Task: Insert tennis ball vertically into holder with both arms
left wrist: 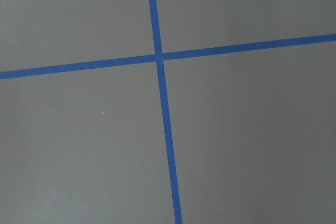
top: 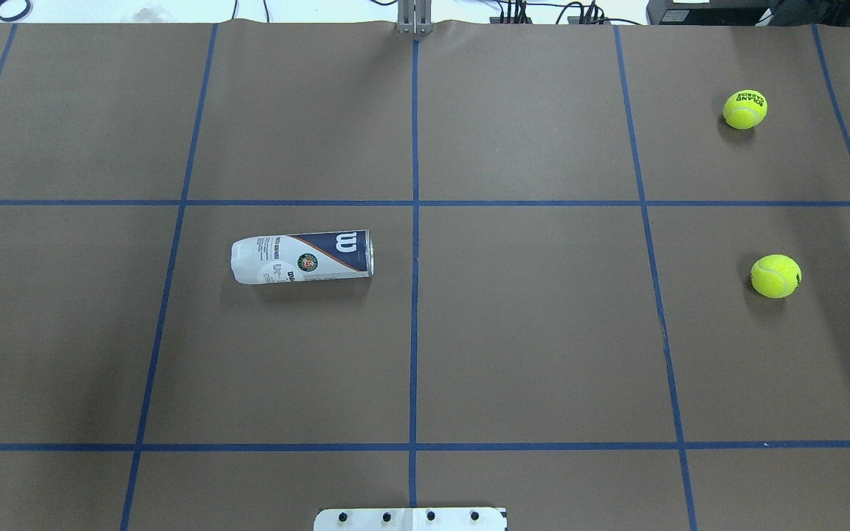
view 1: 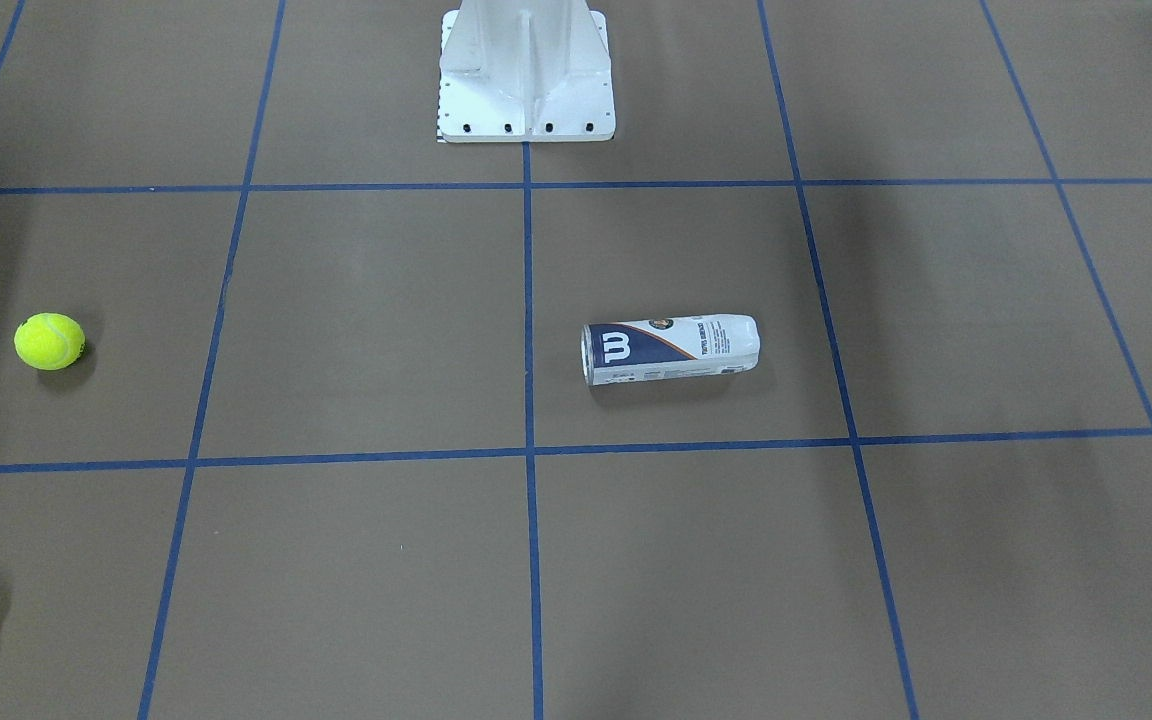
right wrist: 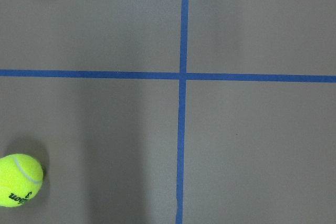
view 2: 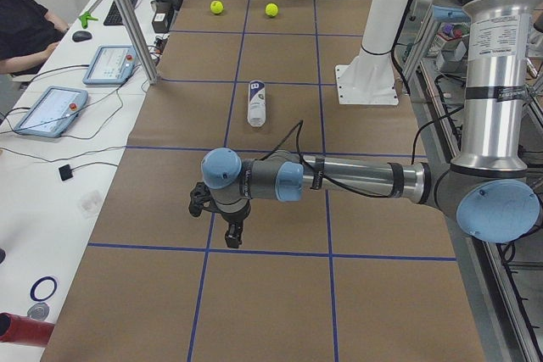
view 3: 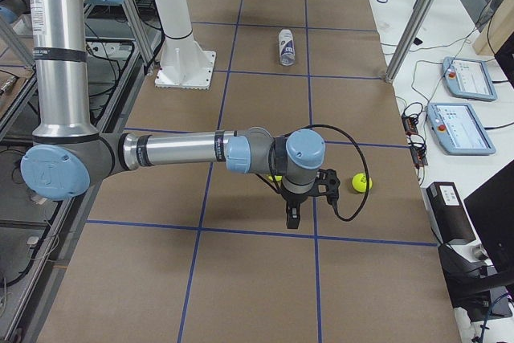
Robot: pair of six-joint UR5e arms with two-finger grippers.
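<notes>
The clear plastic cylindrical tennis-ball can (top: 302,256) with a navy-and-white label lies on its side on the brown paper-covered table (top: 528,332), in the robot's left half, its W-logo end just beside the centre blue tape line. 2 yellow-green tennis balls sit well apart from it on the right: the nearer ball (top: 775,276) and the farther ball (top: 744,109). The black left gripper (view 2: 232,239) and black right gripper (view 3: 292,221) hang above the table, pointing down; both are open.

brown table (top: 543,332), blue tape grid (top: 414,332), white desk (view 2: 51,209)
</notes>
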